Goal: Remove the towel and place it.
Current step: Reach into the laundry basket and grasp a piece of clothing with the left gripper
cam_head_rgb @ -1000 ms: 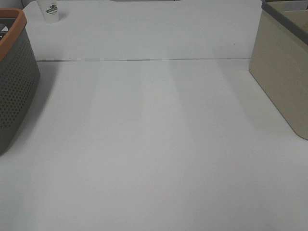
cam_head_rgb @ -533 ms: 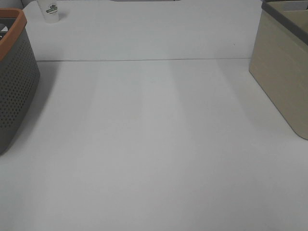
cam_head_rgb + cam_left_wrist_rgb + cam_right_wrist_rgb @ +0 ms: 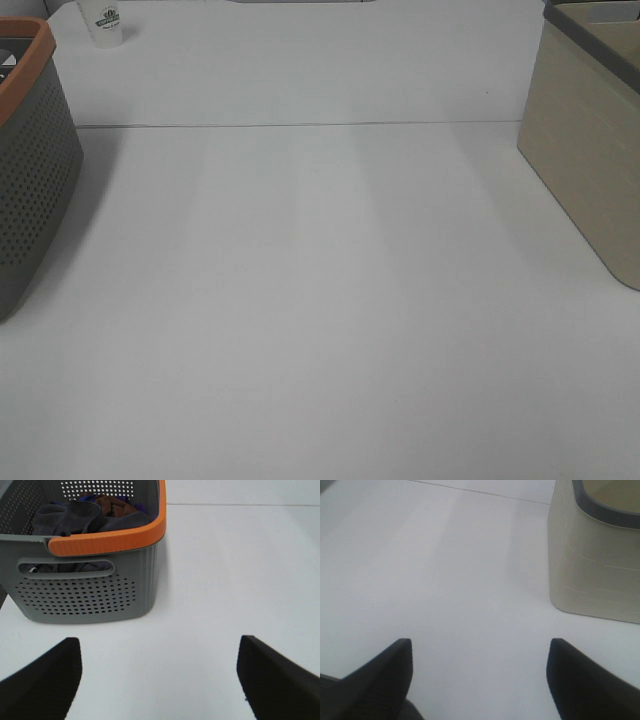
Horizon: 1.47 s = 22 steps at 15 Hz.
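Observation:
The dark charcoal-grey towel lies crumpled inside a grey perforated basket with an orange rim, on top of brown and blue cloths. That basket also shows at the left edge of the exterior high view. My left gripper is open and empty, some way in front of the basket above the white table. My right gripper is open and empty, near a beige basket. Neither gripper shows in the exterior high view.
The beige basket with a dark rim stands at the right edge of the white table. A small white paper cup stands at the back left. A seam line crosses the table at the back.

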{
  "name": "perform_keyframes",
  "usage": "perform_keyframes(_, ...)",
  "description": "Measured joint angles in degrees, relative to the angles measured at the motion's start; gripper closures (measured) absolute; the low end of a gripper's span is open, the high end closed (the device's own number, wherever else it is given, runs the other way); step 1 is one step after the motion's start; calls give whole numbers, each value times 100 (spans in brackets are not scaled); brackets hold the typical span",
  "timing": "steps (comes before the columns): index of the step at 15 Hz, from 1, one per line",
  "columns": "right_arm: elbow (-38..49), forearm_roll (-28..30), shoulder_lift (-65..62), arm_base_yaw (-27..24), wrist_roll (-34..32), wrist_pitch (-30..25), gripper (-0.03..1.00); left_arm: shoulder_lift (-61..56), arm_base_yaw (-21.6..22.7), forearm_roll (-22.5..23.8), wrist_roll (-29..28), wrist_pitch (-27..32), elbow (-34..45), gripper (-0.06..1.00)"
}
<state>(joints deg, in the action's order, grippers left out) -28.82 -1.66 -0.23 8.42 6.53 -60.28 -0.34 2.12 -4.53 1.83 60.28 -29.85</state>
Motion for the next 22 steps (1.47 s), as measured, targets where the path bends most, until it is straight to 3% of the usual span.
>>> perform_keyframes(6, 0, 0, 0, 0, 0, 0, 23, 607, 0, 625, -338, -109, -779, 16)
perform_keyframes(7, 0, 0, 0, 0, 0, 0, 23, 1192, 0, 980, -636, -292, -968, 16)
perform_keyframes(9, 0, 0, 0, 0, 0, 0, 23, 1639, 0, 1232, -1094, -556, -1106, 16)
perform_keyframes(19, 0, 0, 0, 0, 0, 0, 23, 5300, 0, 3260, -5357, -2699, -2017, 18)
perform_keyframes(21, 0, 0, 0, 0, 0, 0, 23, 6033, 0, 3770, -6469, -2785, -2143, 18)
perform_keyframes(22, 0, 0, 0, 0, 0, 0, 23, 6692, 11, 4257, -7804, -3002, -2177, 18)
